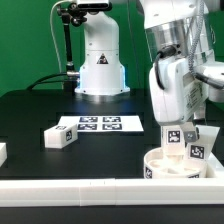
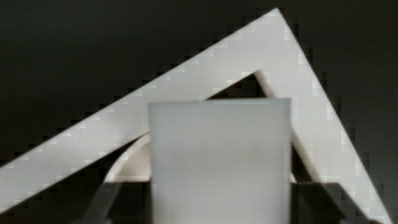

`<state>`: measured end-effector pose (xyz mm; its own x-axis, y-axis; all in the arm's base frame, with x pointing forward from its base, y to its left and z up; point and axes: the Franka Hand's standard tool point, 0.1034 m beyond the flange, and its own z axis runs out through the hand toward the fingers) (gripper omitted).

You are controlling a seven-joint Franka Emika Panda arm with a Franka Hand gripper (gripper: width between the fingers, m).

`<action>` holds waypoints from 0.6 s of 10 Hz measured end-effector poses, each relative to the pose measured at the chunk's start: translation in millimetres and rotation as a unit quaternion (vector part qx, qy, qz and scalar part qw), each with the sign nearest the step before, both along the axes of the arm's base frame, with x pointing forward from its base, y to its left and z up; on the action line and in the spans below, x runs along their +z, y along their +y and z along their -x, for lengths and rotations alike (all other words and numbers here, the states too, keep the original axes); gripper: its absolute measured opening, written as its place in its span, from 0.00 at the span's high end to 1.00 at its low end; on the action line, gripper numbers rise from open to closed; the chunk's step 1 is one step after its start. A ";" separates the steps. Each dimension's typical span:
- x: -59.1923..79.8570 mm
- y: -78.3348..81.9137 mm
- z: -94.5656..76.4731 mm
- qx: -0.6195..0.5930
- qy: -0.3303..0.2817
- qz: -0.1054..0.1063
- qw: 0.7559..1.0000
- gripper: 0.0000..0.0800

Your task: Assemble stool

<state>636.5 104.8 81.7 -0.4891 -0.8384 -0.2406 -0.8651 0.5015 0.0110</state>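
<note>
Tabletop point(image 1: 30, 110), black and mostly bare, takes up most of the exterior view. The arm point(image 1: 170, 30) comes down at the right of the frame. A white border rail point(image 1: 90, 190) runs along the lower edge. The seat point(image 1: 160, 168) sits against it in the lower right, round and thick. The marker board point(image 1: 100, 124) lies flat at centre, well apart from the work.

Two tagged blocks stand up from the seat. The held leg point(image 2: 217, 150) is, as far as I can judge, the one nearer the frame's right edge in the exterior view; a second leg point(image 1: 198, 150) stands just beside it, on its left. A loose leg point(image 1: 62, 137) lies on its side at left of centre.

The gripper point(image 2: 217, 192) is about half open, its dark fingers point(image 2: 111, 200) clamped on either flank of the held leg, which looks square to them in the wrist view.

The step in hand appears to be seating this leg in the seat. To do it well:
- Keep the leg upright and press straight down along its axis.
- Turn about that axis only, so the seat does not slide off the rail.
- Mind the neighbouring leg; the hand has little room on that side.
- Release only once the leg stands unaided. Whether it is fully home cannot be told, since the joint is hidden.
</note>
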 end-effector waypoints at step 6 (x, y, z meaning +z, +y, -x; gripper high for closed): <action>31.5 -37.1 -5.1 0.196 -0.059 0.029 0.978 0.19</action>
